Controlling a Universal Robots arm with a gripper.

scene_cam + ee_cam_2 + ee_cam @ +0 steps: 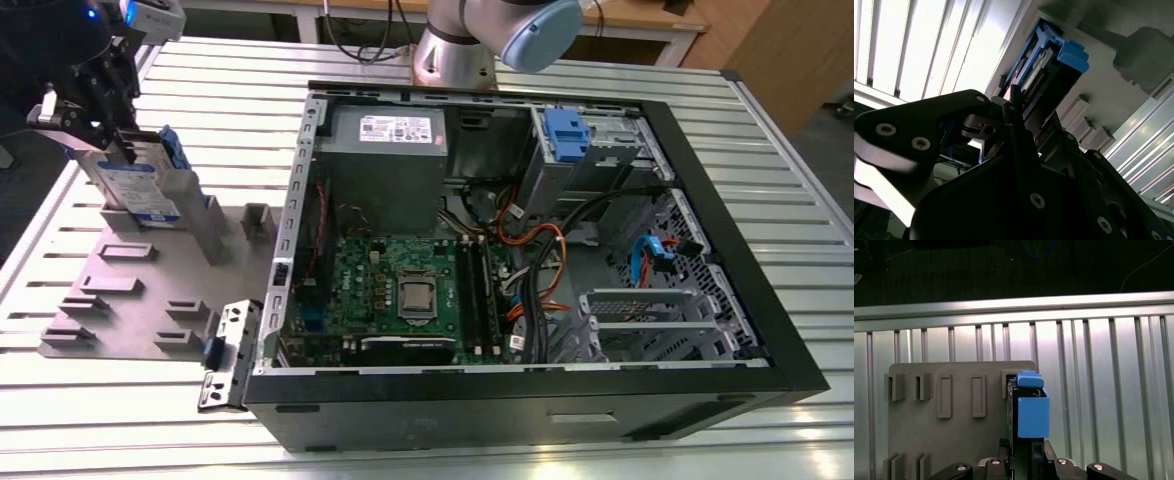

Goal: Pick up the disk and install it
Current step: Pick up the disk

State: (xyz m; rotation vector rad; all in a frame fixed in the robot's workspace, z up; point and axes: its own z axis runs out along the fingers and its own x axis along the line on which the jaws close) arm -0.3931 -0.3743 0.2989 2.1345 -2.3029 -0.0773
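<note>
The disk [144, 185], a silver-grey drive with a white-and-blue label and a blue carrier frame, stands on edge in a slot of the grey fixture plate [134, 300] at the exterior view's left. My gripper [114, 150] comes down on the disk's upper end from that side. In both wrist views the blue-framed disk [1032, 410] [1054, 70] sits between my dark fingers [1014, 100], which lie against its sides. The gripper [1021, 457] is shut on it. The disk's lower end still meets the holder blocks.
The open computer case [747, 300] lies at the exterior view's right of the plate, with a motherboard [400, 290], a grey power-supply box [384, 130], loose cables and a metal drive cage with a blue latch [567, 135]. The arm's base [461, 50] stands behind the case on the slatted metal table [801, 180].
</note>
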